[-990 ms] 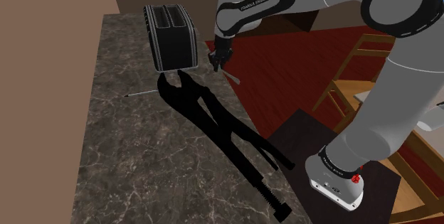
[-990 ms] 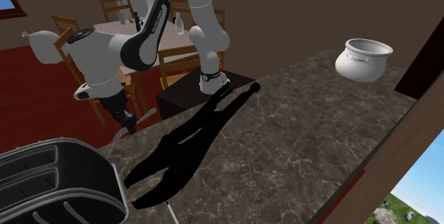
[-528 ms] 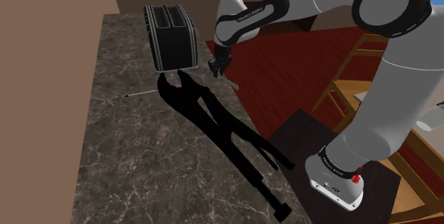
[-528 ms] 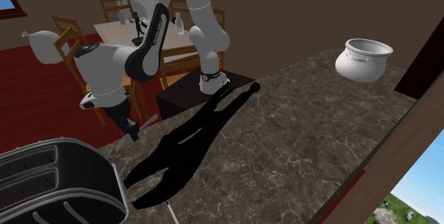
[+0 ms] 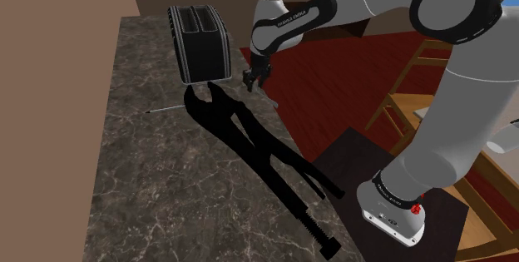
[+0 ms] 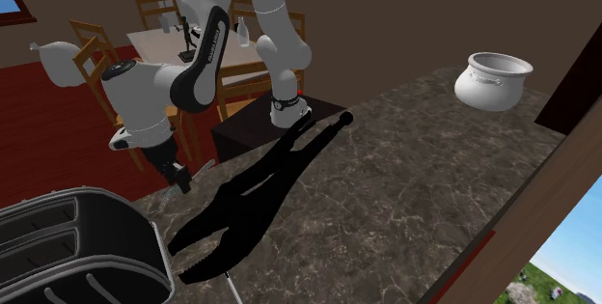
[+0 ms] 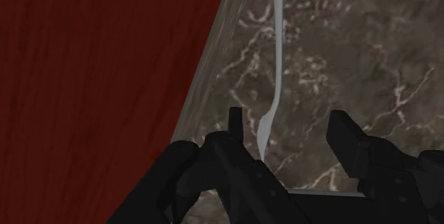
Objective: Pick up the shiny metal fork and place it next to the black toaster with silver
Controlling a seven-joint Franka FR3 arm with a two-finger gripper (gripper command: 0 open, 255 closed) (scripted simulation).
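The gripper [image 7: 292, 126] hangs right over the counter's edge, its black fingers open on either side of what looks like the broad end of the fork [image 7: 276, 45]; the slim silvery handle shoots straight out ahead of the fingertips, on the marble countertop [image 7: 341, 52]; to one side of the fingers the red floor [image 7: 107, 59] drops away; so this looks like the end of the carry, with the fork let go on the surface; just beyond the gripper stands the black toaster [image 5: 200, 44], close but not touching; the next move likely calls for backing away from the fork; set down too near the edge, it could slide off; well away from the gripper sits a white pot [image 6: 497, 80].
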